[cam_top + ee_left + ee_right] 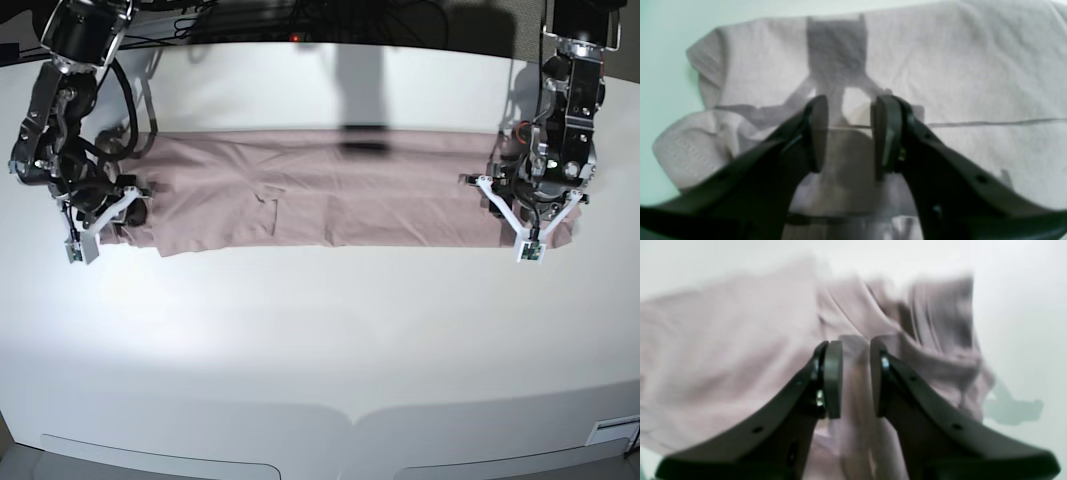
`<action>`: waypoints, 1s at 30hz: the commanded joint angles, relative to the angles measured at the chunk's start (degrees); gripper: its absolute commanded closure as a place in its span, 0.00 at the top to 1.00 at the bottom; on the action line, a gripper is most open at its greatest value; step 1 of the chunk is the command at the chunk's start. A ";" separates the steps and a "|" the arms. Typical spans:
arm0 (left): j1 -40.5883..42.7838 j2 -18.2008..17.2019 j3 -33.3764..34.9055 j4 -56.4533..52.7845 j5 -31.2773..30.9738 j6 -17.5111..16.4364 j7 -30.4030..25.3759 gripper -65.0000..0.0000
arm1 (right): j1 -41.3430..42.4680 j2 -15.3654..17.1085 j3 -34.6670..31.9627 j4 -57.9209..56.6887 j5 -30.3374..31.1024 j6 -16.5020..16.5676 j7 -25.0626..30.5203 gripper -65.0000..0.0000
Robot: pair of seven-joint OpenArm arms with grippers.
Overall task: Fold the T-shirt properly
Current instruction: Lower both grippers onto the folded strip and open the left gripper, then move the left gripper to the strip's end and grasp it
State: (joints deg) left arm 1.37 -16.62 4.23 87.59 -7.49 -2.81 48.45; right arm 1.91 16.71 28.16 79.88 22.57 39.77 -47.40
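The T-shirt (330, 190) lies as a long, narrow pink-mauve band across the white table (320, 340). My left gripper (525, 240) is at the band's right end, in from its near edge. In the left wrist view its fingers (885, 133) stand a little apart, and a panel of the T-shirt (973, 66) with a straight top edge spans between the pads. My right gripper (85, 238) is at the band's left end. In the blurred right wrist view a strip of the T-shirt (723, 340) runs up between its pads (833, 380).
Dark cables and equipment sit along the table's far edge (300, 30). A small flap of fabric (270, 210) sticks up left of the band's middle. The table's near edge (350, 415) curves along the bottom.
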 commanded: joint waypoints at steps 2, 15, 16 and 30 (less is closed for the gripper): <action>-1.81 -0.44 -0.13 1.03 3.06 0.20 -0.35 0.36 | 1.14 1.38 0.33 3.17 1.51 0.23 1.16 0.23; -9.07 -0.39 -0.11 1.55 16.90 3.50 5.22 0.36 | 2.19 1.36 0.31 13.11 1.70 0.23 -0.28 0.23; -9.14 -0.39 -0.11 1.55 16.90 2.80 5.68 0.37 | 2.19 1.36 0.31 13.11 1.73 0.23 -0.42 0.23; -9.18 -1.07 -0.13 1.55 17.11 1.88 6.01 0.70 | 2.16 1.38 0.31 13.11 2.12 0.23 -1.77 0.23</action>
State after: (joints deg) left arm -6.68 -16.86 4.27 88.03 8.99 -1.52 55.53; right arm 3.14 17.12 28.29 91.74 23.77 39.75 -50.09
